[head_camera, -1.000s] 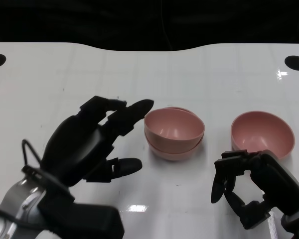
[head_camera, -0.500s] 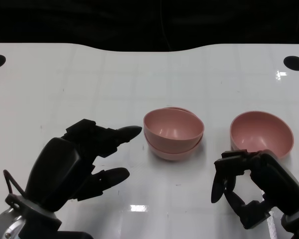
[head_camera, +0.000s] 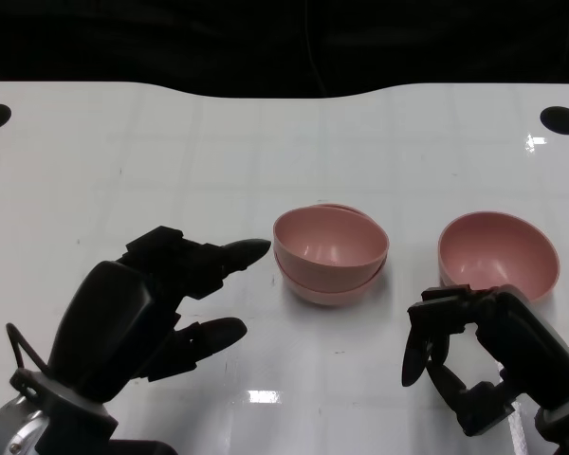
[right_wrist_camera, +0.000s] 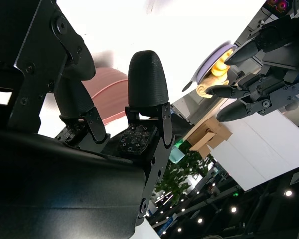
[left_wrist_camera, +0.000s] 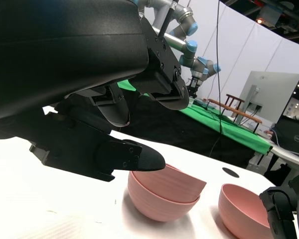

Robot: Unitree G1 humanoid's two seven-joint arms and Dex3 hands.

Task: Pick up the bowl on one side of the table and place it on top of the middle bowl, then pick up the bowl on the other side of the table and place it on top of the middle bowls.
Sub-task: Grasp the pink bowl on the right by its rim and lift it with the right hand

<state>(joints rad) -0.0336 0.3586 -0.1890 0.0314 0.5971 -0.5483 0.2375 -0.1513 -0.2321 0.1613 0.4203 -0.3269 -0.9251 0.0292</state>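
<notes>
On the white table (head_camera: 171, 142), two pink bowls sat nested as a stack (head_camera: 330, 252), the upper one tilted slightly in the lower. The left hand (head_camera: 137, 313) was empty, its fingers (head_camera: 229, 254) spread apart and reaching toward the stack; the nearest fingertip lay just beside the stack's rim without touching it. The left wrist view showed the black fingertip (left_wrist_camera: 139, 157) overlapping the nested bowls (left_wrist_camera: 164, 194), which stood just past and below the fingers.

A single pink bowl (head_camera: 498, 254) stood upright on the table directly beyond the right hand (head_camera: 484, 355), on the far side of its fingertips and to the side of the stack away from the left hand. The right hand held nothing; its fingers (head_camera: 434, 327) were curled downward but parted, close to the bowl's near wall, and whether they touched it could not be told. In the right wrist view a patch of the stack's pink wall (right_wrist_camera: 107, 92) showed between the parted black fingers (right_wrist_camera: 147, 82).
</notes>
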